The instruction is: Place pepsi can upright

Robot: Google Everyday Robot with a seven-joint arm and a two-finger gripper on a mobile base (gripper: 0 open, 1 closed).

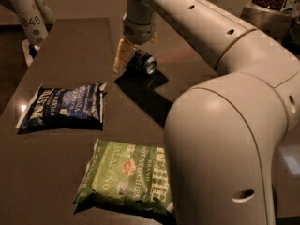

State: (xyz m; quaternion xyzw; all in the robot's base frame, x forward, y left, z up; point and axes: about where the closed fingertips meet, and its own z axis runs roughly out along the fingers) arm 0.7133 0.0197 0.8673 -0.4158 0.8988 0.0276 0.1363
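Observation:
The pepsi can [144, 63] is small and dark blue. It lies on its side at the far middle of the dark table [70, 41], with a silver end facing right. My gripper [136, 60] hangs slightly tilted over it, open. One yellowish finger [120, 56] stands just left of the can. The other finger is partly visible beyond the can. The can rests on the table between the jaws.
A flat dark-blue chip bag [65, 106] lies at the left. A green chip bag [126, 179] lies at the front. My own white arm [225, 139] fills the right side. Another robot's white limb [30, 18] stands at the far left.

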